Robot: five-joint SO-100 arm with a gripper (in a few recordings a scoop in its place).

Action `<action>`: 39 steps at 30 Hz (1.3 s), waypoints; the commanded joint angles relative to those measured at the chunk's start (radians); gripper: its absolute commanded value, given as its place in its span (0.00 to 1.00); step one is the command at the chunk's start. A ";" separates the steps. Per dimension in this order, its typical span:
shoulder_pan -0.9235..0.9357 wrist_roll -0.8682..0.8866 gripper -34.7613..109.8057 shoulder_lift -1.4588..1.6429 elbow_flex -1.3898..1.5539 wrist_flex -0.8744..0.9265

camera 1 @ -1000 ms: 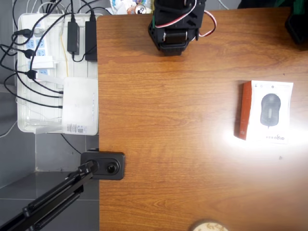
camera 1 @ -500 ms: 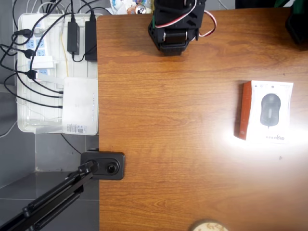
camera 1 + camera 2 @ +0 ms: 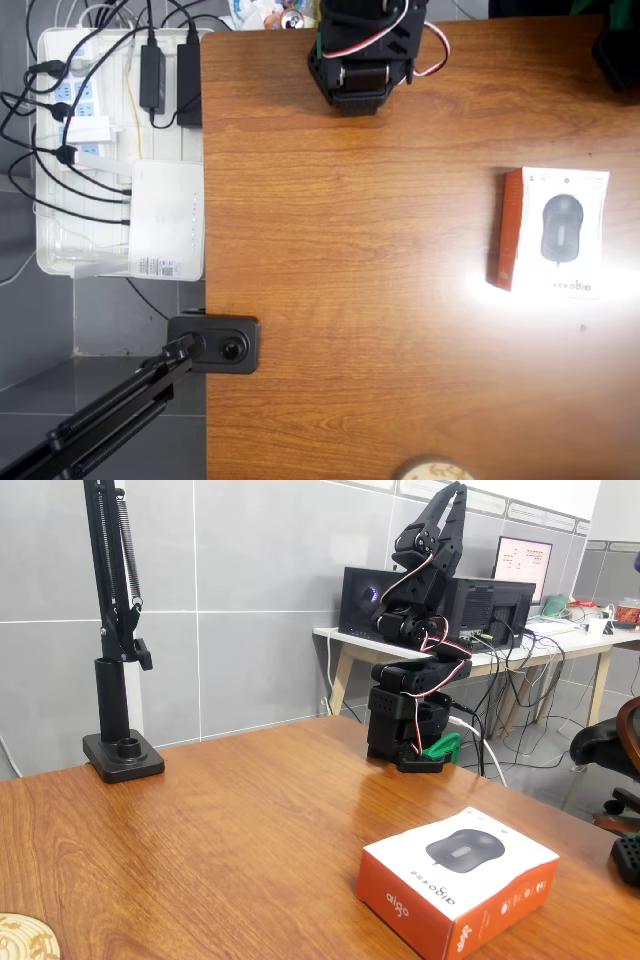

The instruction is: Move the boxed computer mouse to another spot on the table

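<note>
The boxed computer mouse (image 3: 553, 230) lies flat near the right edge of the brown wood-grain table (image 3: 350, 250) in the overhead view, its orange-red side facing left. The fixed view has the box (image 3: 458, 875) at the front right of the table (image 3: 220, 820), with the mouse picture facing up. The black arm (image 3: 360, 50) sits folded over its base at the table's far edge, well apart from the box. My gripper (image 3: 448, 505) points upward high above the base, its fingers together and holding nothing.
A white tray (image 3: 110, 150) of power strips, cables and a white router-like device (image 3: 168, 218) sits off the table's left side. A black stand base (image 3: 215, 343) (image 3: 122, 755) sits at the left edge. A round wooden disc (image 3: 432, 470) (image 3: 25, 938) lies at the near edge.
</note>
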 commanded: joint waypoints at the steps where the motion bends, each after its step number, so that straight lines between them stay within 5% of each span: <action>1: 0.061 -0.091 0.24 0.002 -0.008 0.202; 3: 0.055 -0.077 0.24 0.002 -0.103 0.532; 7: -0.166 0.069 0.24 -0.149 -0.684 1.632; 10: -0.463 0.265 0.25 -0.546 -1.017 1.767; 19: -0.684 0.115 0.31 -1.169 -1.259 2.046; 21: -0.733 0.120 0.40 -1.258 -1.316 2.194; 24: -0.775 0.166 0.48 -1.344 -1.316 2.181; 33: -0.815 0.173 0.96 -1.526 -1.439 2.194; 39: -0.853 -0.052 0.96 -1.482 -1.443 2.491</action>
